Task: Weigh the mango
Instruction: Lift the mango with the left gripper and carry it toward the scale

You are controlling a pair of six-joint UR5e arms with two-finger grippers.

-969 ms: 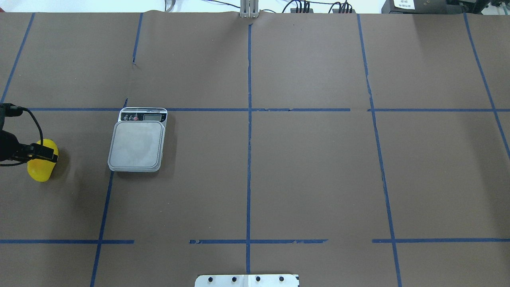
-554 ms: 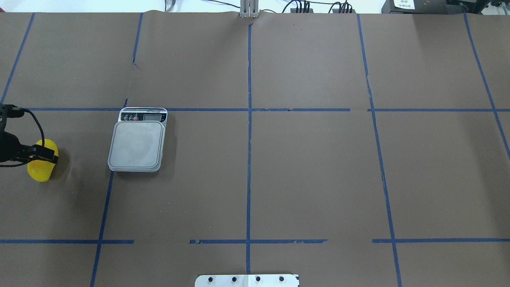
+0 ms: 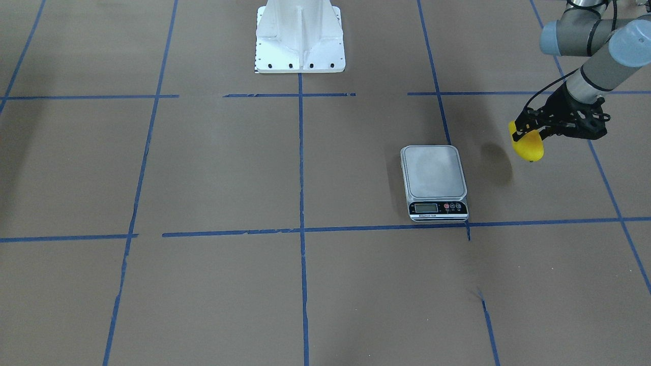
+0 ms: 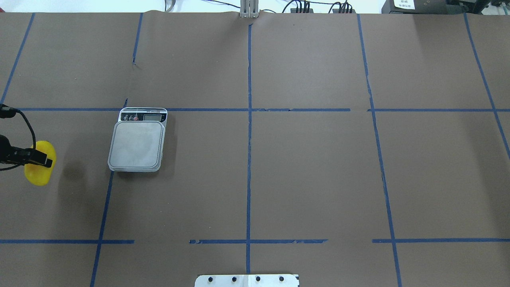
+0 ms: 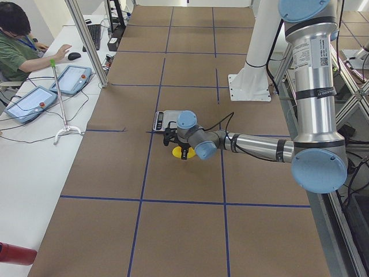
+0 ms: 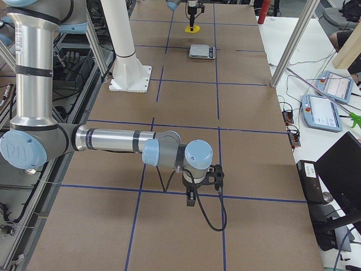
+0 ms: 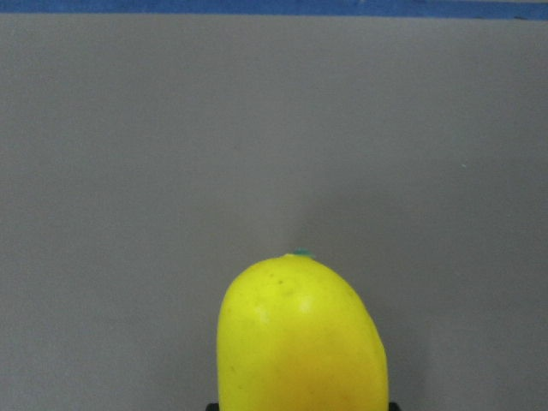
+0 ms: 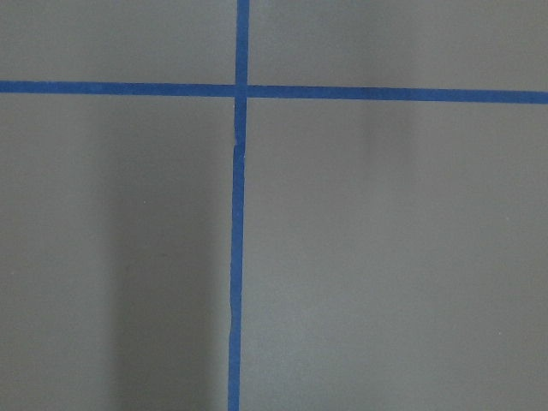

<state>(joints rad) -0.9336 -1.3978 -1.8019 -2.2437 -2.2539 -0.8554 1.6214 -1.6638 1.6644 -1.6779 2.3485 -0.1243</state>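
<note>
My left gripper (image 4: 41, 159) is shut on the mango (image 4: 36, 176), a small bright-yellow fruit, and holds it above the table at the far left of the overhead view. Its shadow lies apart from it on the paper. The mango fills the bottom of the left wrist view (image 7: 300, 342) and hangs from the gripper (image 3: 529, 131) in the front-facing view (image 3: 530, 147). The scale (image 4: 136, 144) stands to the mango's right with a bare grey platform (image 3: 434, 172). My right gripper (image 6: 194, 192) shows only in the exterior right view, low over the paper; I cannot tell if it is open.
Brown paper with blue tape lines covers the table (image 4: 310, 171). The white robot base (image 3: 300, 35) stands at the near edge. An operator (image 5: 14, 40) sits at a side desk with tablets (image 5: 31, 101).
My left gripper has lifted the mango off the table and drifted slightly left in the overhead view. The mango's shadow has separated from it to the right. The scale has not moved.
</note>
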